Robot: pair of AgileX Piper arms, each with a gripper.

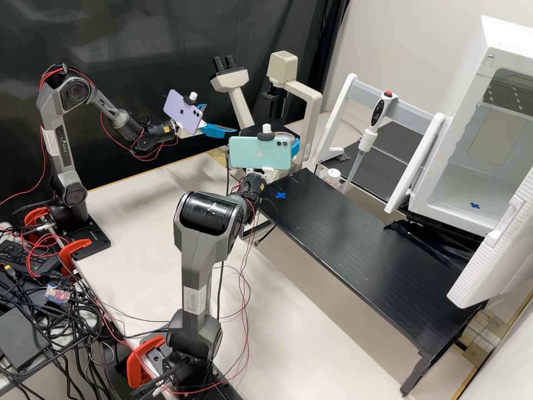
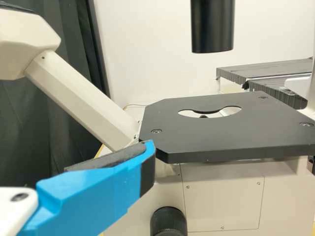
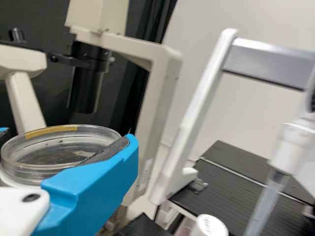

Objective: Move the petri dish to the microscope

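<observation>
In the high view, my right gripper (image 1: 287,143), on the near arm, is partly behind a green phone, with the clear petri dish (image 1: 285,135) between its blue fingers. The right wrist view shows my right gripper (image 3: 66,142) shut on the dish (image 3: 54,153), which looks roughly level, the microscope (image 3: 162,83) beyond it. My left gripper (image 1: 221,119) is open beside the microscope (image 1: 311,105), blue fingers apart. In the left wrist view, one finger of my left gripper (image 2: 101,189) lies before the front corner of the black microscope stage (image 2: 231,135); nothing lies on its round opening.
A black raised platform (image 1: 355,244) runs right of the near arm. Beyond it, a pipette (image 1: 367,139) hangs on a white stand (image 1: 333,119) near a white-capped container (image 1: 333,176). An open white chamber (image 1: 455,189) stands at the right. The microscope's black tube (image 2: 212,29) hangs above the stage.
</observation>
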